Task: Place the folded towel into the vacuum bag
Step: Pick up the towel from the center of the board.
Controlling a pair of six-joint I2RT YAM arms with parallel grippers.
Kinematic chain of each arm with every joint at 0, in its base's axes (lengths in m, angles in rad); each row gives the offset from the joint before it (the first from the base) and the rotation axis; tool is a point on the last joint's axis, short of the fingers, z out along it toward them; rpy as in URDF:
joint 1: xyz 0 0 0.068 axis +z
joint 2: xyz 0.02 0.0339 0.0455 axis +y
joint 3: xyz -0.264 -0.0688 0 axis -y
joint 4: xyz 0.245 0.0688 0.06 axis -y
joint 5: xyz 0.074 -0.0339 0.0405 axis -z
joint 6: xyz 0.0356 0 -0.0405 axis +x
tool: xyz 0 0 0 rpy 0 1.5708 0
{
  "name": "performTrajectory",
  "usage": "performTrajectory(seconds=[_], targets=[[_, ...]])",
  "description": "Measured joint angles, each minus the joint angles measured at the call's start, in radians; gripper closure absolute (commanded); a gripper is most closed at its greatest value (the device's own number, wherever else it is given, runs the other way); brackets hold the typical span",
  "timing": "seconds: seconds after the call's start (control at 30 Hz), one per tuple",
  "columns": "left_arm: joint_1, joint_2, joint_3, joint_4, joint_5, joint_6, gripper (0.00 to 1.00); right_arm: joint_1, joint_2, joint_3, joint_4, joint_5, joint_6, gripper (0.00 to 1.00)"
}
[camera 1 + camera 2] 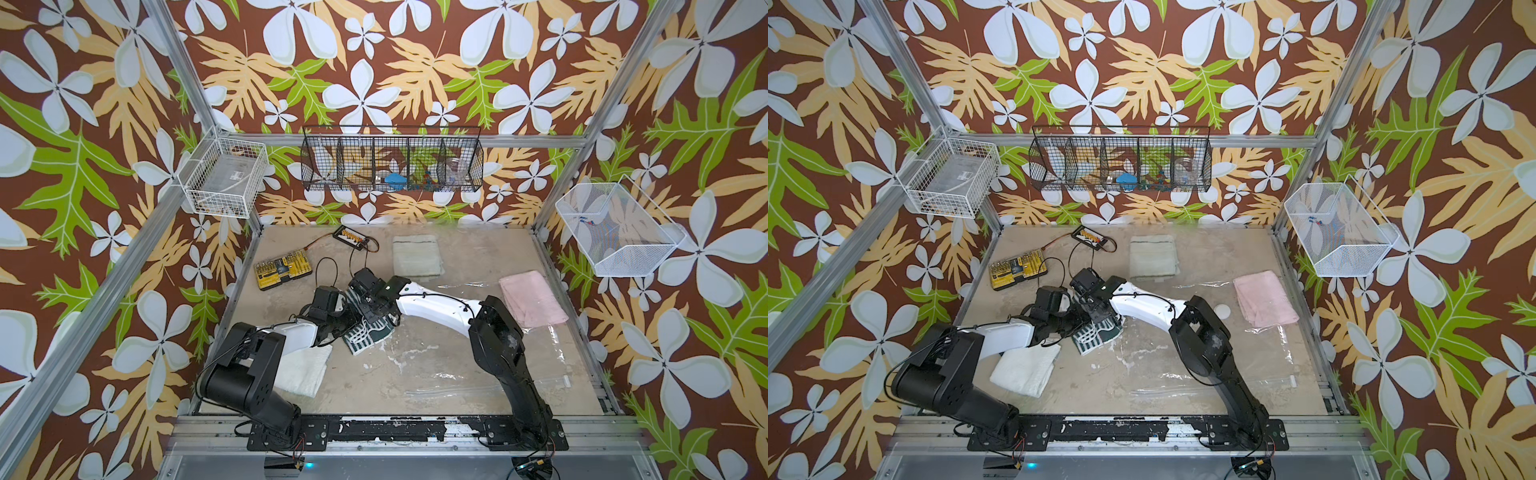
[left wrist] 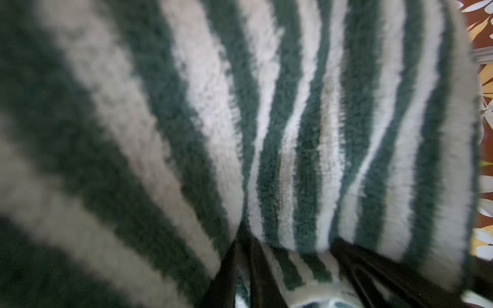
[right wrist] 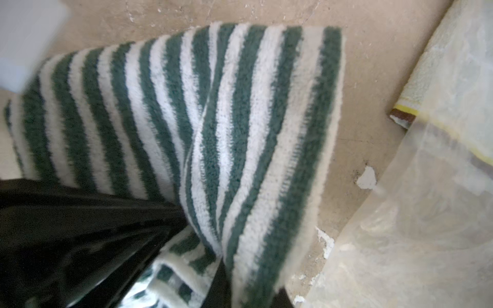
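left gripper (image 2: 290,248), right gripper (image 3: 202,250): both pinch striped towel (image 1: 365,335) | why: likely to carry it folded to vacuum bag (image 1: 453,384), lower right

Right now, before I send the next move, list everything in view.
striped towel: one, green and white, table centre, pinched by both grippers
vacuum bag: one, clear, flat on the table's right side
valve disc: one, white, on the bag
pink towel: one, folded, bag's far end
pale green towel: one, folded, far middle
white towel: one, folded, near left
bit set case: one, yellow, far left
black wired board: one, far edge, left of middle
black wire basket: one, back wall
white wire basket: one, left wall
white mesh basket: one, right wall
table: one, beige
left gripper: one, black, shut on the striped towel
right gripper: one, black, shut on the striped towel
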Motion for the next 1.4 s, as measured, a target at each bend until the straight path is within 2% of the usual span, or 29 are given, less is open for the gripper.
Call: performTrajectory(seconds=[0.2, 0.4, 0.6, 0.7, 0.9, 1.03, 1.13, 1.23, 1.4], targets=[[-0.001, 0.058, -0.001, 0.111, 0.040, -0.013, 0.86, 0.003, -0.022, -0.080, 0.100, -0.147, 0.062, 0.96], [0.004, -0.023, -0.004, -0.005, -0.033, 0.004, 0.85, -0.031, -0.006, -0.240, 0.323, -0.227, 0.156, 0.99], [0.034, -0.184, 0.007, -0.160, -0.042, 0.055, 0.84, -0.063, -0.007, -0.320, 0.511, -0.246, 0.180, 1.00], [0.053, -0.265, -0.002, -0.231, -0.104, 0.081, 0.84, -0.065, -0.016, -0.327, 0.527, -0.230, 0.170, 0.99], [0.055, -0.220, -0.057, -0.290, -0.167, 0.095, 0.84, -0.057, -0.054, -0.307, 0.457, -0.194, 0.103, 0.93], [0.058, -0.171, -0.058, -0.237, -0.141, 0.095, 0.85, -0.025, -0.076, -0.270, 0.377, -0.203, 0.048, 0.85], [0.058, -0.162, -0.068, -0.196, -0.119, 0.090, 0.86, -0.002, -0.081, -0.245, 0.354, -0.262, 0.022, 0.76], [0.058, -0.163, -0.074, -0.182, -0.112, 0.087, 0.86, 0.011, -0.064, -0.252, 0.365, -0.314, 0.011, 0.65], [0.058, -0.178, -0.080, -0.180, -0.111, 0.085, 0.86, 0.018, -0.026, -0.282, 0.433, -0.326, -0.001, 0.43]])
